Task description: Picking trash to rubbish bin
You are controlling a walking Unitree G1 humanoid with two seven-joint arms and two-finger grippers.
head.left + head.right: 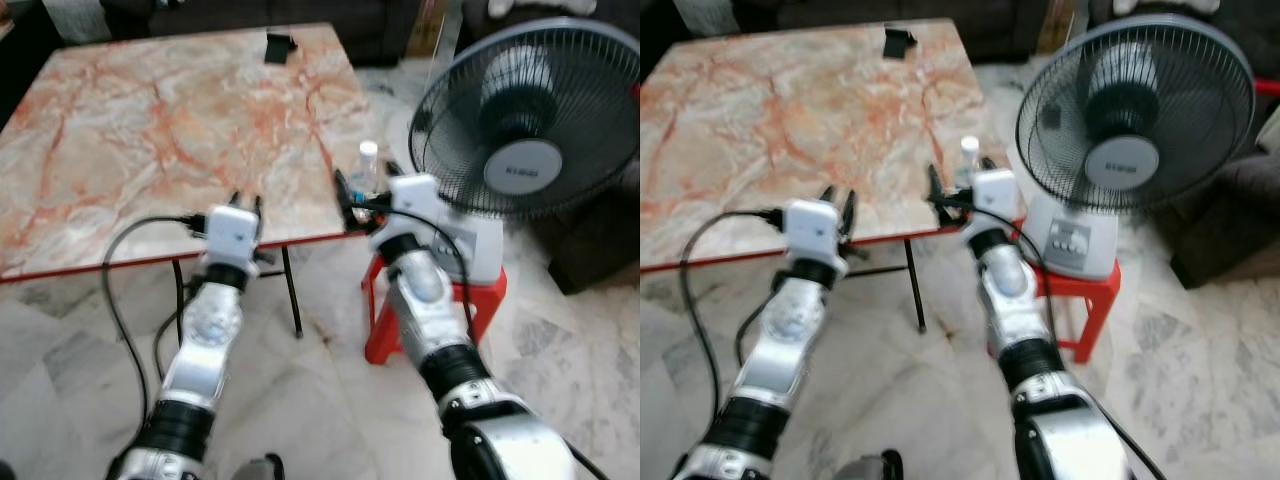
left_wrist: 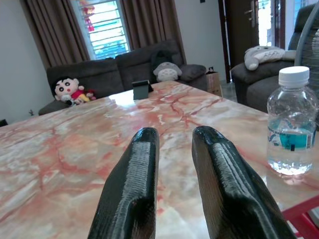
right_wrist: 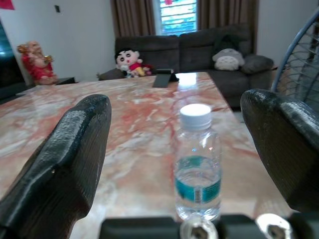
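The water bottle [image 3: 197,162] stands upright near the table [image 1: 150,130] edge, between the right gripper's [image 1: 368,190] wide-spread fingers. It should advance level, then close around the middle. The left gripper [image 2: 174,184] hovers nearly closed.

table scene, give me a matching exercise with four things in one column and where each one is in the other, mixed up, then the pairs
Things:
1. water bottle
2. fan
3. small black object
4. left gripper

Places:
A. on the red stool
B. far end of the marble table
C. near edge of the table, away from the bottle
D. table corner, in front of the open right gripper

Pairs: 1-D, 2-A, 3-B, 4-C
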